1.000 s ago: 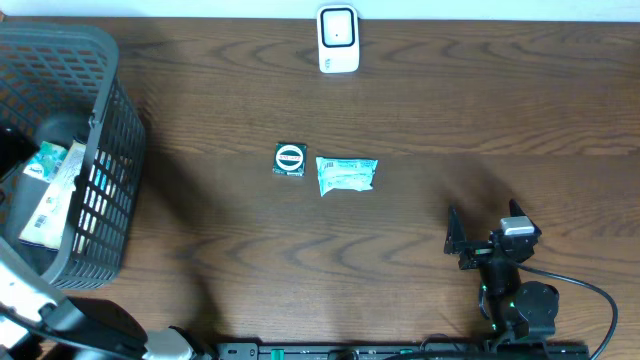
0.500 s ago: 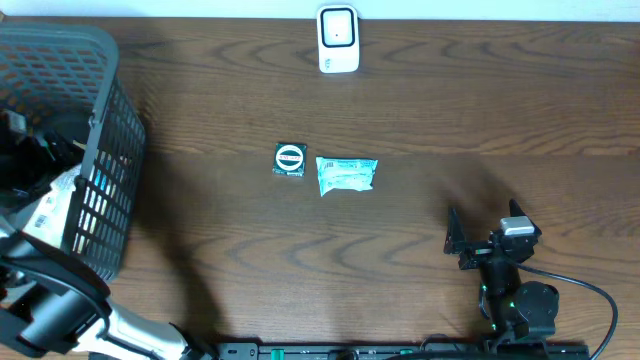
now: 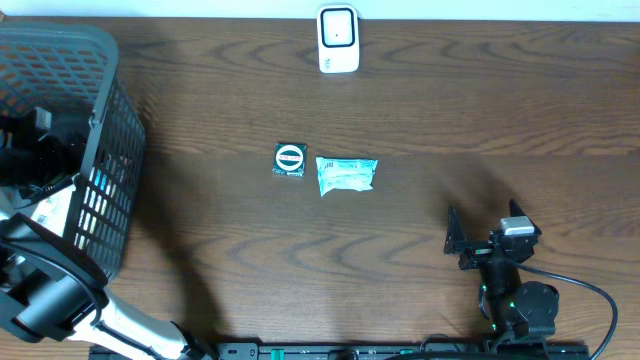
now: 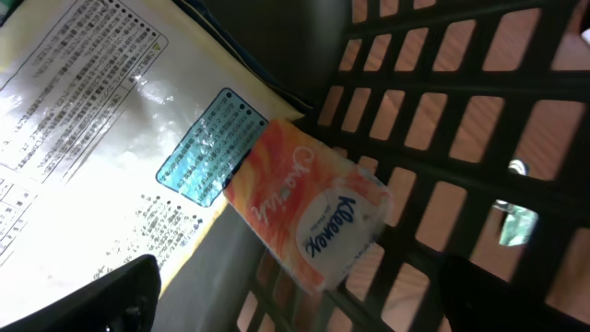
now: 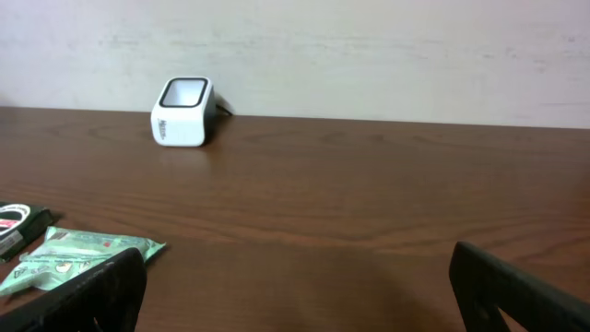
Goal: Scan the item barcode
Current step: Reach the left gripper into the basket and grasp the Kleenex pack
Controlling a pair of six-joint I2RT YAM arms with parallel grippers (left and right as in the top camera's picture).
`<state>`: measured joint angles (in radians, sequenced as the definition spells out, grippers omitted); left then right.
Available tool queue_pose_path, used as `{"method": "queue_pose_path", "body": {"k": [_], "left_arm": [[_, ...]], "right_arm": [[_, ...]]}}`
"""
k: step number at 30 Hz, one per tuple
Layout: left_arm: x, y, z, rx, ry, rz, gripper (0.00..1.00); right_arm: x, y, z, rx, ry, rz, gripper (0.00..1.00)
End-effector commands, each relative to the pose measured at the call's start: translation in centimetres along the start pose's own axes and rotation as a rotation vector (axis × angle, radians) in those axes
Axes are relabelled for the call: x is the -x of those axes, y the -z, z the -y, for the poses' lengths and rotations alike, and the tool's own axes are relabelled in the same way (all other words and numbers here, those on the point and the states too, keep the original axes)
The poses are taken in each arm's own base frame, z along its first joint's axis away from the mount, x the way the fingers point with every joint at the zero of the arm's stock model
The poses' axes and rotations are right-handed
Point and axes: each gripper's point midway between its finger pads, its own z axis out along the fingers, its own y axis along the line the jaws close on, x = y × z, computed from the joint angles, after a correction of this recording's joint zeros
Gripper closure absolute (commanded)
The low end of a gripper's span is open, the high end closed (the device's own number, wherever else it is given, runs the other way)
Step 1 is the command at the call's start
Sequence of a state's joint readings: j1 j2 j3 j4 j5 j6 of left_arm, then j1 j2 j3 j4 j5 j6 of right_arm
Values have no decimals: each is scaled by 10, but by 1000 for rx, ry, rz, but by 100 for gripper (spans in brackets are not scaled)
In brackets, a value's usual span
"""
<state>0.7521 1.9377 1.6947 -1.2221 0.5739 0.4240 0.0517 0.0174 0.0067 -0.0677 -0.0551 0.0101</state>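
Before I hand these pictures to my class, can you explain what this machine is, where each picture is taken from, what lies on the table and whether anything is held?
These are two robot arms at a wooden table, each ending in a two-finger gripper. One picture looks straight down from above; the other two come from cameras on the wrists. On the table lie a white scanner, a dark green packet and a light green packet beside it, with a grey basket at the left. The left gripper is inside the basket, open, facing an orange Kleenex pack and a white printed pouch. The right gripper is open at the lower right. Neither holds anything.
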Motion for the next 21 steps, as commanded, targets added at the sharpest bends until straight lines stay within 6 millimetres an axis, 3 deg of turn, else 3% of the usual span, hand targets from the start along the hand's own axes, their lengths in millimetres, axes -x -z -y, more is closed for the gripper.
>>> {"method": "queue_pose_path", "body": {"k": [1,12,21], "left_arm": [[-7,-13,-6,4,-16,-38,6],[-13,-26,-12,4,-13,-46,10],[-24,-53,-11,-4,-32,-69,10]], "right_arm": [[-1,0,-3,12,4,-1,1],[-1,0,-3,12,4,-1,1],[-1,0,-3,12,5,-1,1]]}}
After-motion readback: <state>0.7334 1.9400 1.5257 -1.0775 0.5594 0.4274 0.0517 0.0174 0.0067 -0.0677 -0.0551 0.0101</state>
